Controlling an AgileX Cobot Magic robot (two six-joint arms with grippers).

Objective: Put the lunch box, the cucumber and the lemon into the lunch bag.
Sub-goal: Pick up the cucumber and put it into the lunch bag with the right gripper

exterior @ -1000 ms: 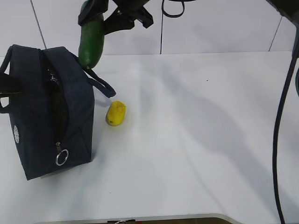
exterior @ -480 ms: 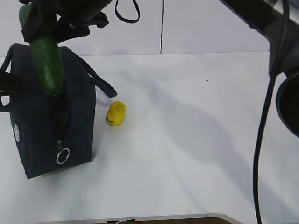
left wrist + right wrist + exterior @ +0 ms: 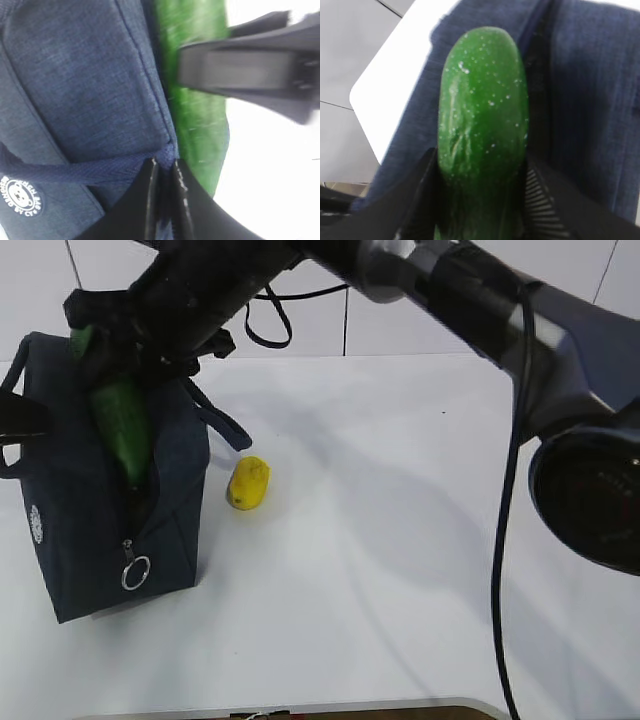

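The dark navy lunch bag (image 3: 80, 530) stands at the left with its top zipper open. My right gripper (image 3: 115, 345) reaches across, shut on the dark green cucumber (image 3: 127, 435), which hangs tip-down into the bag's opening. In the right wrist view the cucumber (image 3: 482, 100) sits between the jaws of the right gripper (image 3: 481, 161) over the bag (image 3: 590, 100). My left gripper (image 3: 164, 165) is shut on the bag's handle (image 3: 75, 172), beside the cucumber (image 3: 200, 125). The yellow lemon (image 3: 248, 483) lies on the table right of the bag. The lunch box is out of view.
The white table (image 3: 420, 540) stretches right of the bag. The zipper's metal ring pull (image 3: 133, 572) hangs at the bag's near end. A loop handle (image 3: 222, 425) droops toward the lemon. The right arm (image 3: 480, 300) and its cable cross the upper right.
My right gripper has carried the cucumber left and down, from above the bag's far right corner to over the zipper opening, with its tip now in the opening. Bag and lemon stayed put.
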